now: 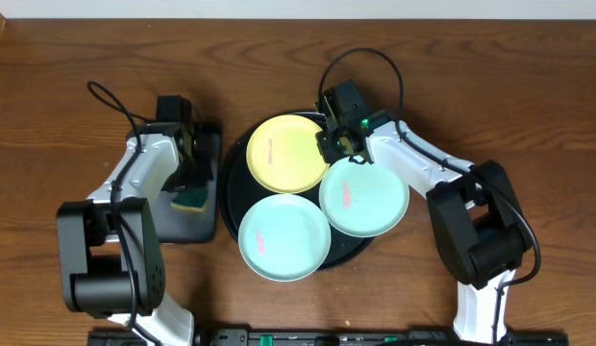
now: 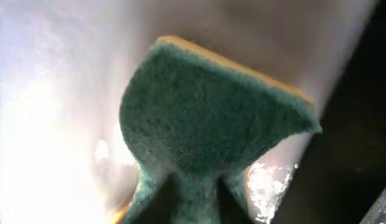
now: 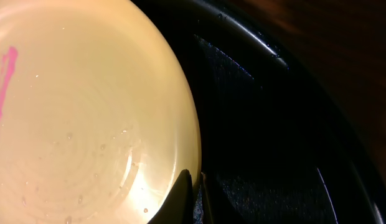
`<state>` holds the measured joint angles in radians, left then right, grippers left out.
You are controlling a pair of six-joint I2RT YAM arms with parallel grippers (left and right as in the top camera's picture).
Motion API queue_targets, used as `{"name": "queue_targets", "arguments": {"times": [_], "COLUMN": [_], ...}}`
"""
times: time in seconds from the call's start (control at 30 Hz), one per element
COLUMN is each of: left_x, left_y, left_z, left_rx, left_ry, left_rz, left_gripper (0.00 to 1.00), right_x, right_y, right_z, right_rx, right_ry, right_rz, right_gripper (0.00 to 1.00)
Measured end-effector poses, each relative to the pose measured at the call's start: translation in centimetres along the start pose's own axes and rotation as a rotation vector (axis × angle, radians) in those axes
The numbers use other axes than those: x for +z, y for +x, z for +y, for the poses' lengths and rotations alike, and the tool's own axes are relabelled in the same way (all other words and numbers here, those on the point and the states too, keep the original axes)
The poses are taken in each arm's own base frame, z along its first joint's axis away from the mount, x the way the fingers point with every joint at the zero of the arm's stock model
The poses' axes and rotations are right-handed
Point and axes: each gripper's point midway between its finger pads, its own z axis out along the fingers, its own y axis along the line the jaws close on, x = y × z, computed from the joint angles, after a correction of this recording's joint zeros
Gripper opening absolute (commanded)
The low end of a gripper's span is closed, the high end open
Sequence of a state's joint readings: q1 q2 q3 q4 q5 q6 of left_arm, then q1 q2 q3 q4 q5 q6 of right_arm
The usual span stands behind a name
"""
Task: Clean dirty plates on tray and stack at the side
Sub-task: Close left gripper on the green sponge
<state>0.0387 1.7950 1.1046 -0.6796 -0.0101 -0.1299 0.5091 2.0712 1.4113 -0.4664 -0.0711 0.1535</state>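
Three plates lie on the round black tray (image 1: 228, 192): a pale yellow plate (image 1: 286, 152) with a pink smear at the back, and two mint plates (image 1: 363, 197) (image 1: 284, 235) with reddish smears in front. My right gripper (image 1: 333, 144) is shut on the yellow plate's right rim. In the right wrist view one finger lies over the yellow plate (image 3: 87, 112) and the other just outside its rim, above the tray (image 3: 274, 124), with the right gripper (image 3: 194, 186) closed. My left gripper (image 1: 189, 181) is closing on a green sponge (image 2: 211, 118), which bulges above the left gripper (image 2: 193, 208).
The sponge (image 1: 190, 200) rests in a small rectangular black tray (image 1: 183, 226) with a grey inside, left of the round tray. Bare wooden table lies behind and in front of both trays. Both arm bases stand at the front corners.
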Motion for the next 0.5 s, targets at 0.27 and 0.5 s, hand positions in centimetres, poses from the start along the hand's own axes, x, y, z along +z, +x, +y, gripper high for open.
{"name": "queue_targets", "arguments": {"times": [0.27,0.5], "left_x": [0.00,0.00], "left_y": [-0.04,-0.01], "left_z": [0.00,-0.01], "left_rx": [0.005,0.000], "left_ry": [0.000,0.000], "left_rz": [-0.002,0.000], "left_gripper": [0.35,0.54], "right_x": [0.00,0.00], "right_y": [0.01,0.01], "right_z": [0.00,0.00], "right_rx": [0.000,0.000], "right_ry": [0.000,0.000], "right_rz": [0.000,0.000], "right_gripper": [0.05,0.06]}}
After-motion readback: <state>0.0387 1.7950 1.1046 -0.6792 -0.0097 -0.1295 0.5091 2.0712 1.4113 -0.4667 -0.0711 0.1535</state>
